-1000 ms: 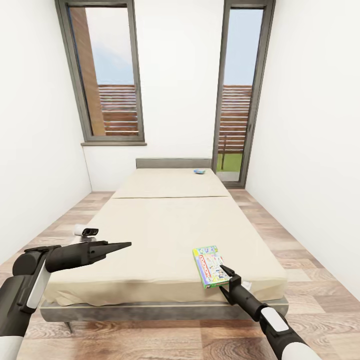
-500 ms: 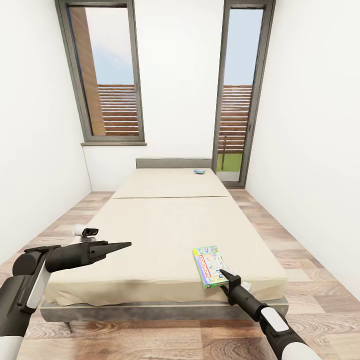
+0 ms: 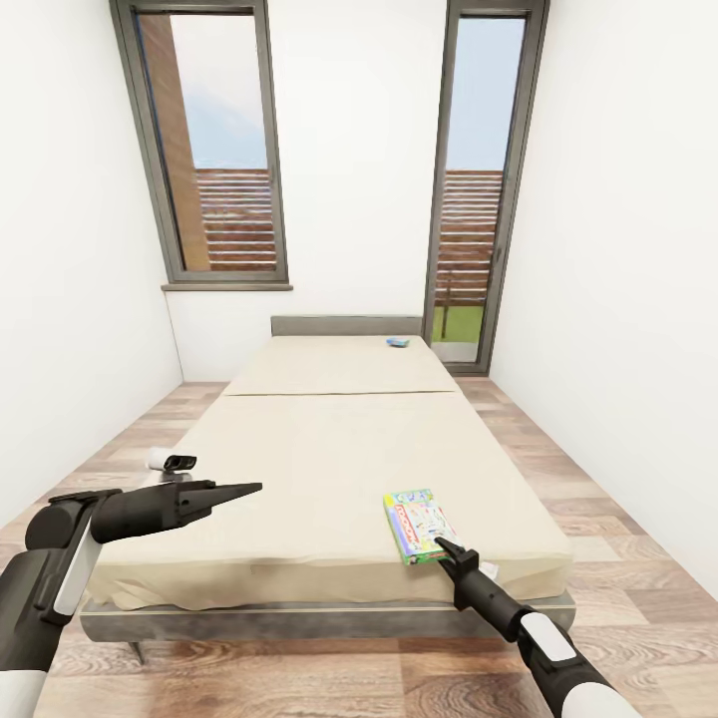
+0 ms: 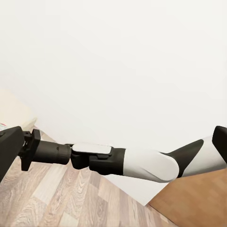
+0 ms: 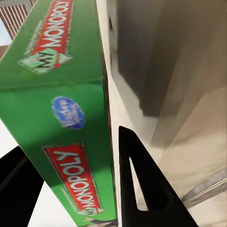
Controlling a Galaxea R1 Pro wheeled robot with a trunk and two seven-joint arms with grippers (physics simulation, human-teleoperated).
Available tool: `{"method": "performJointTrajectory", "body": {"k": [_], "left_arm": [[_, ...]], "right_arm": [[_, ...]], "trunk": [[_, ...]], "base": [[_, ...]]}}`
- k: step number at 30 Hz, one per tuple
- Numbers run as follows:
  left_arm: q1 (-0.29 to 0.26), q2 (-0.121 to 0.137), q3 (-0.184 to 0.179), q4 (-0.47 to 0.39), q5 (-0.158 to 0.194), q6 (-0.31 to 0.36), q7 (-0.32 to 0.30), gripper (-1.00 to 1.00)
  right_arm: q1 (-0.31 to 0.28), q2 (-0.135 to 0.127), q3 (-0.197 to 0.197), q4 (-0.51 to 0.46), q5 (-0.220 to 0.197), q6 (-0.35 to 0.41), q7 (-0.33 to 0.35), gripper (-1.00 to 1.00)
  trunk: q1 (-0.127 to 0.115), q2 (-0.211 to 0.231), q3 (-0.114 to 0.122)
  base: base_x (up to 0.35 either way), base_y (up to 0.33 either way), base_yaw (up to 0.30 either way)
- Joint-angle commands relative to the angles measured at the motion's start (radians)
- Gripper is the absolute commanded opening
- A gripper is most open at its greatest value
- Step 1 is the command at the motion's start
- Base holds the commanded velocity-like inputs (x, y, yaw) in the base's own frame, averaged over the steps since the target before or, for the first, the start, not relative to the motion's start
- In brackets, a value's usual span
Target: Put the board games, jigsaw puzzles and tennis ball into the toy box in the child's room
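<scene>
- Step in hand: pickup of the first board game from the bed [image 3: 329,469]. The toy box and its contents are outside these pictures, so nothing can be stated about its fill.
- The right gripper [image 3: 440,547] is at the near corner of the multicolour board game [image 3: 416,525], which lies flat near the foot of the bed. In the right wrist view the green box edge lettered MONOPOLY [image 5: 71,118] sits between the two dark fingers [image 5: 137,184], one on each side of the edge.
- Jaws state, right: set astride the box edge. Whether the pads are already pressing on the box cannot be told from these pictures.
- Jaws state, left: the left gripper [image 3: 239,489] hovers over the near left part of the bed, well apart from the box. Its fingers appear drawn together to a point, with nothing between them.
- A second, small blue board game [image 3: 398,342] lies at the far end of the bed, well beyond both jaws.
- Next move, as a judgement: confirm a firm clamp on the box edge, then lift it clear of the mattress. A thin edge grip on a flat box may let it pivot or slip.
</scene>
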Motion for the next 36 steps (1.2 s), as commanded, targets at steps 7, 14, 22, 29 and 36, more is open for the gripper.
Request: {"method": "performJointTrajectory", "body": {"k": [7, 14, 22, 29, 36], "left_arm": [[-0.001, 0.002, 0.000, 0.000, 0.000, 0.011, -0.004, 1.00], [-0.001, 0.003, 0.002, 0.000, -0.001, 0.011, -0.004, 1.00], [-0.005, 0.005, 0.004, 0.000, -0.001, 0.011, -0.004, 1.00], [-0.011, 0.011, 0.025, 0.000, -0.002, 0.011, -0.004, 1.00], [-0.014, 0.013, 0.061, 0.001, -0.004, 0.011, -0.004, 1.00]], "right_arm": [[-0.001, 0.000, -0.005, 0.001, 0.002, 0.007, 0.000, -1.00], [-0.001, -0.001, -0.003, 0.000, 0.003, 0.009, 0.000, -1.00], [-0.008, -0.001, 0.000, -0.013, 0.005, 0.013, 0.000, -1.00], [-0.017, -0.003, 0.003, -0.017, 0.014, 0.056, 0.001, -1.00], [-0.019, -0.005, 0.004, -0.018, 0.015, 0.062, 0.015, -1.00]], "trunk": [[-0.012, 0.021, 0.008], [-0.039, 0.070, 0.030], [-0.069, 0.126, 0.055], [-0.096, 0.175, 0.077], [-0.123, 0.224, 0.099]], "base": [[0.000, 0.000, 0.000], [0.000, 0.000, 0.000], [0.000, 0.000, 0.000], [0.000, 0.000, 0.000], [0.000, 0.000, 0.000]]}}
